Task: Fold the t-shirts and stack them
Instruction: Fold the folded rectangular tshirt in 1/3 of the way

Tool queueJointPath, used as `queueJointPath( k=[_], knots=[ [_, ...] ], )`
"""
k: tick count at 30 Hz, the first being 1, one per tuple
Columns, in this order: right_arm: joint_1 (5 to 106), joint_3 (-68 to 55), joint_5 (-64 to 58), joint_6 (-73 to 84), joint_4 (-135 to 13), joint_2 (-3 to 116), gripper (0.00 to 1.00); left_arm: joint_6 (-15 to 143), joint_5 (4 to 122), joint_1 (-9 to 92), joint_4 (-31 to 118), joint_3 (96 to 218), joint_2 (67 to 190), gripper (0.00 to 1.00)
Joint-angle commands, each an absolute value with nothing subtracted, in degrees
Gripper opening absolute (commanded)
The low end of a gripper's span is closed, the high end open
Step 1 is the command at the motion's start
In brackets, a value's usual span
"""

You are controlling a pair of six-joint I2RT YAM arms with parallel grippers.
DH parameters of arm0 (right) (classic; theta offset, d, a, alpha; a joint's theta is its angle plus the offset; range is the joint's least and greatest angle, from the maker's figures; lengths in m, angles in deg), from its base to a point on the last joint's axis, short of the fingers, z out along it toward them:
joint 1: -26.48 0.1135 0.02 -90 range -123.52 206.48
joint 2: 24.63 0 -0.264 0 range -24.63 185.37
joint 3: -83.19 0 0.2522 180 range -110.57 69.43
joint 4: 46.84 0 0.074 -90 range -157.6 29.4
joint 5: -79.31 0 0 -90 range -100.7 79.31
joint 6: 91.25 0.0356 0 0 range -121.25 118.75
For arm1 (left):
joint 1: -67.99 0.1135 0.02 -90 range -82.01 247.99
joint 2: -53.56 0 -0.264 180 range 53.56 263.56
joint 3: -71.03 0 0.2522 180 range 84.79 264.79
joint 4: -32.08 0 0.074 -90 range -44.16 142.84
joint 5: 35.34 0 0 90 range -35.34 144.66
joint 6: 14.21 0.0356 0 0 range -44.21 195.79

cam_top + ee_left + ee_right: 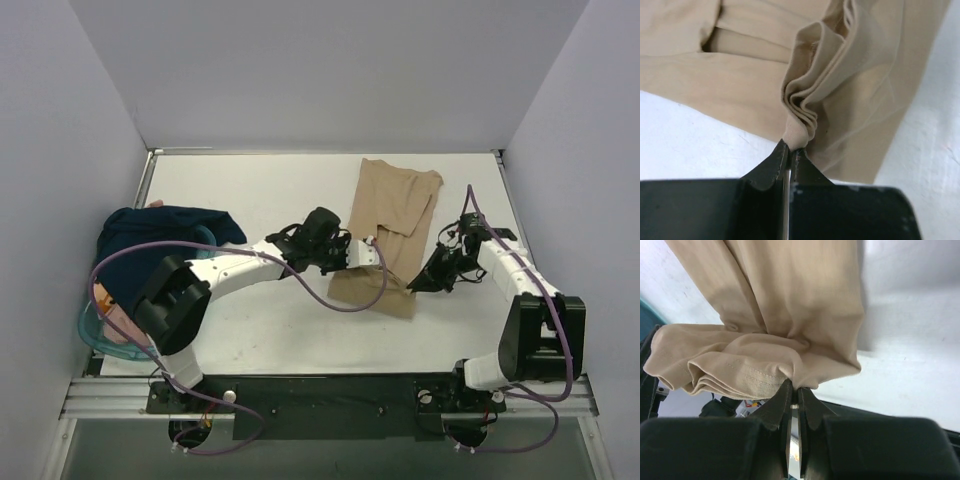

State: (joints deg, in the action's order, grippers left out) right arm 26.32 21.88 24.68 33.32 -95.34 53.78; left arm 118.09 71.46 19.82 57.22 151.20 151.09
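A tan t-shirt (392,215) lies in a long folded strip on the white table, from the far middle toward me. My left gripper (352,253) is shut on its bunched near-left edge, seen as pleated cloth (802,107) at the fingertips. My right gripper (418,282) is shut on the near-right corner, where the hem (755,375) gathers at the jaws. The near end is lifted off the table between them. A dark navy t-shirt (165,232) is heaped on a teal basket at the left, with a pinkish shirt (120,318) under it.
The teal round basket (100,340) sits at the left edge beside my left arm's base. Grey walls close in the table at the back and both sides. A purple cable (340,300) loops from my left arm over the table.
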Motion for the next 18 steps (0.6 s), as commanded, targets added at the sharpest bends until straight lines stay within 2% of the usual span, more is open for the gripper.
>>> queueJointPath(
  k=[1,18],
  knots=[
    [23.15,15.39,24.99,27.76,-98.4,60.25,0.0,112.8,67.5,20.96,50.69,157.74,156.81,0.0],
    [18.22,-2.45,26.57,25.12,-98.31,82.32,0.0,107.43,64.6,25.09,50.06,173.47,173.52,0.0]
  ],
)
